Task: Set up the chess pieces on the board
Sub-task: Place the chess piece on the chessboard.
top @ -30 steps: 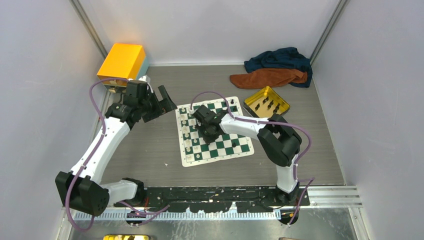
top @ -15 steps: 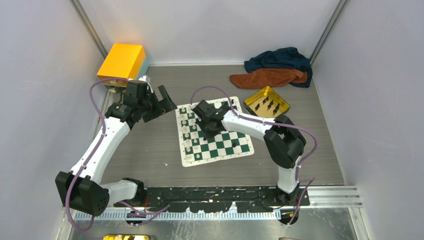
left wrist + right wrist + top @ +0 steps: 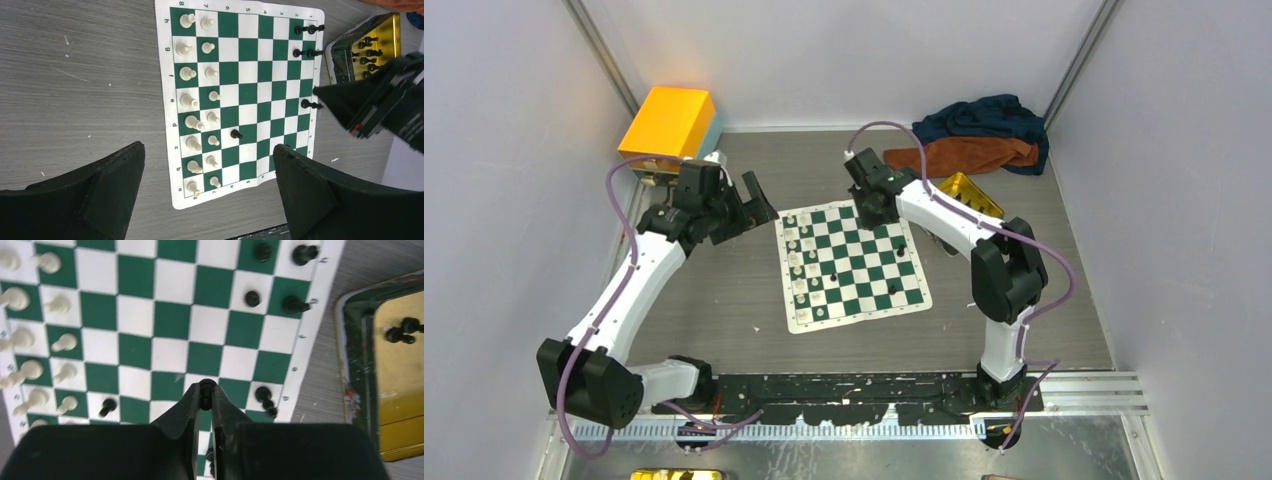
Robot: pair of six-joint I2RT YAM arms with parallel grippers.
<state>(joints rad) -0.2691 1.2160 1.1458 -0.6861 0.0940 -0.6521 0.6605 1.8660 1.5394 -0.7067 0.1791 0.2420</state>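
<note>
The right hand (image 3: 206, 392) is pinched shut on 1 tiny black chess piece (image 3: 206, 386), its round head showing between the tips, above the thin green-and-white checked mat board (image 3: 170, 320). Such pieces look light, hard and tippy, so a pinch at the head or neck suits them. The left hand (image 3: 208, 150) hangs spread wide, carrying nothing. Cream-white chess pieces (image 3: 187, 100) fill 2 files, and a few black pieces (image 3: 306, 104) line the opposite edge. The grey wood-grain worktop (image 3: 75, 90) looks smooth. Beyond lie a shallow gold square tin (image 3: 400, 390) and crumpled cloths (image 3: 979, 135), before pale wall panels (image 3: 844, 60).
</note>
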